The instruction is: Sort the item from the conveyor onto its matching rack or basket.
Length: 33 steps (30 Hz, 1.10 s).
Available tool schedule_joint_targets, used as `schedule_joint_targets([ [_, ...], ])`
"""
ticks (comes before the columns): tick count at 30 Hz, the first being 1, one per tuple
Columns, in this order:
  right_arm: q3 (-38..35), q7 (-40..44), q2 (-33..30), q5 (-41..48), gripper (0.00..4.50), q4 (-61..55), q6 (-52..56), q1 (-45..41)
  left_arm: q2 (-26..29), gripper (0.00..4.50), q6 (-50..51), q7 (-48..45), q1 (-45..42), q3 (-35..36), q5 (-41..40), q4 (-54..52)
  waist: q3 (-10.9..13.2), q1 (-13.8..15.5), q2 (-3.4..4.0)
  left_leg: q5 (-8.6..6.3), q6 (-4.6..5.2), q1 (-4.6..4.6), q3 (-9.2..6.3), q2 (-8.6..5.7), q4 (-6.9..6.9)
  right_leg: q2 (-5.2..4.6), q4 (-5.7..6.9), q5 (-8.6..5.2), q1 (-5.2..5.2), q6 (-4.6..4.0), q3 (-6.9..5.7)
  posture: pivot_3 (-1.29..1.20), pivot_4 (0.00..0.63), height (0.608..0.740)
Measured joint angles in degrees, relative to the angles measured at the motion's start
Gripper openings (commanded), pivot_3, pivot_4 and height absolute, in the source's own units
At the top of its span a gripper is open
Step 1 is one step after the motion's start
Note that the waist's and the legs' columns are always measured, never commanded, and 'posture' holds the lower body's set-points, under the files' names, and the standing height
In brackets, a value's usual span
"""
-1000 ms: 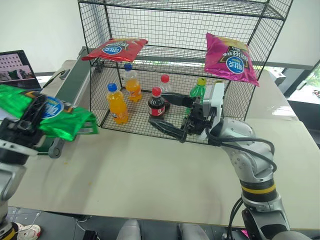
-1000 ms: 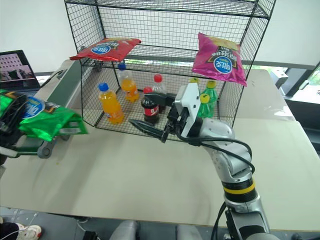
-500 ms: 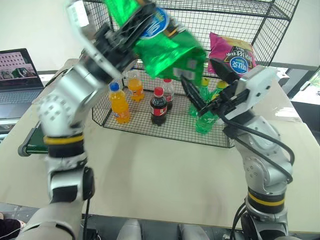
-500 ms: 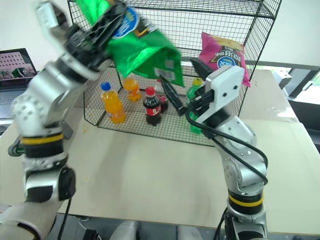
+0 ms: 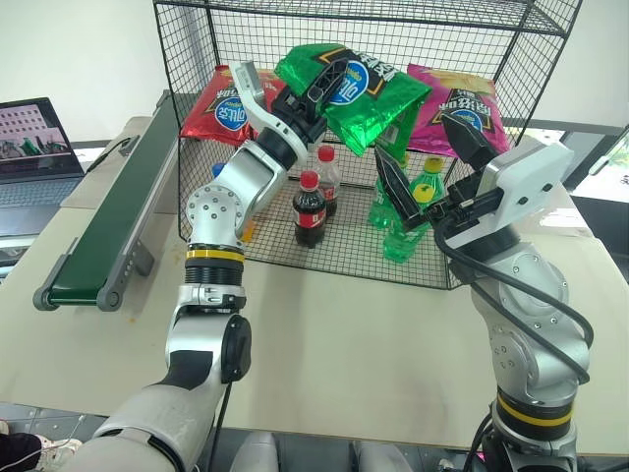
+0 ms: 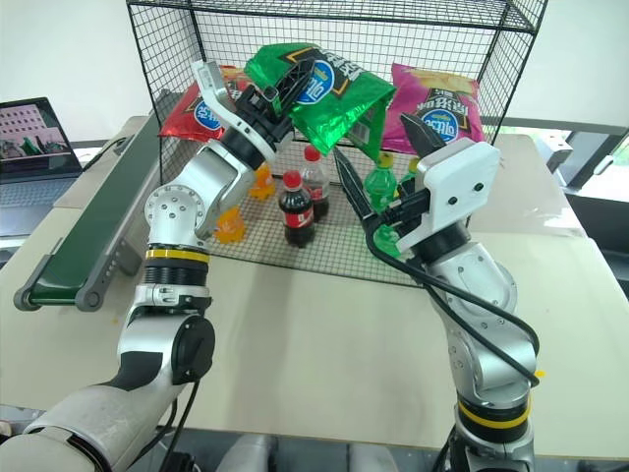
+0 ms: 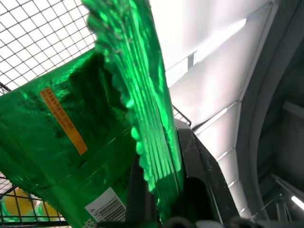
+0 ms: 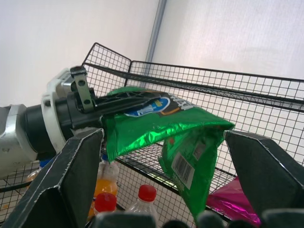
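My left gripper (image 5: 316, 87) is shut on the top edge of the shiny green snack bag (image 5: 369, 96), the item. It holds the bag high against the front of the black wire rack (image 5: 193, 39), at the slanted middle tier, between a red bag and a magenta one. The left wrist view shows the crinkled bag (image 7: 114, 118) pinched between the black fingers (image 7: 202, 164). My right gripper (image 5: 426, 160) stands open just below and right of the bag, pointing up at it; the bag (image 8: 166, 126) hangs beyond its spread fingers (image 8: 71, 175). The dark green conveyor (image 5: 108, 211) lies bare at the left.
A red bag (image 5: 221, 106) and a magenta bag (image 5: 464, 106) lie on the slanted tier. The bottom tier holds a cola bottle (image 5: 309, 211), orange bottles (image 6: 228, 224) and green bottles (image 5: 403, 216). A laptop (image 5: 34, 133) sits far left. The beige table (image 5: 324, 334) stretches in front.
My left arm swung the green bag from over the conveyor at the left, up and rightward to the rack's middle tier. My right gripper rose and turned upward toward the bag.
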Motion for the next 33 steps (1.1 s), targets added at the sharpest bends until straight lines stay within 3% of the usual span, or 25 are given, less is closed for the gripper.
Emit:
schedule_joint_targets([
  [9, 0.21, 0.14, 0.12, 0.0, 4.5, 1.53, -0.02, -1.93, -1.31, 0.06, -2.76, -0.13, -5.97, 5.13, 2.33, 1.81, 0.01, 0.07, -0.01, -0.01, 0.02, -0.02, -0.01, -0.02, 0.08, -0.01, -0.04, 0.03, 0.04, 0.06, 0.0, 0.0, 0.15, 0.74],
  [15, 0.62, 0.14, 1.29, -0.03, 4.5, 2.55, -0.55, -2.87, -2.43, 0.06, -11.1, -2.68, -12.16, 9.01, 7.61, 11.54, 0.01, 0.11, -0.02, -0.02, 0.03, -0.06, -0.02, -0.04, 0.1, -0.01, -0.07, 0.02, 0.03, 0.07, -0.01, 0.0, 0.15, 0.74],
  [19, 1.8, 0.14, 2.05, -0.1, 4.5, 2.56, -0.87, -2.93, -3.47, 0.06, -11.07, -2.09, -11.81, 9.34, 9.73, 12.52, 0.01, 0.09, -0.01, -0.02, 0.04, -0.04, -0.02, -0.04, 0.1, -0.01, -0.04, 0.02, 0.04, 0.07, -0.01, 0.0, 0.15, 0.74],
  [27, 2.1, -0.09, 2.22, -0.67, 4.5, 3.46, -1.09, -3.26, -9.11, 0.06, 3.02, 15.48, 4.35, 8.03, 4.23, -7.77, 0.01, 0.14, -0.01, -0.01, 0.02, -0.03, -0.05, 0.0, 0.23, -0.01, 0.12, 0.04, 0.06, 0.08, 0.02, 0.0, 0.15, 0.74],
  [33, 1.99, -0.86, 2.36, -1.08, 4.5, 3.77, -1.09, -3.28, -9.98, 0.06, 4.7, 29.28, 4.86, 9.37, -0.73, -13.04, 0.01, 0.33, -0.02, -0.01, 0.02, -0.02, -0.08, -0.05, 0.26, -0.03, 0.09, 0.06, 0.12, 0.11, 0.01, 0.0, 0.15, 0.74],
])
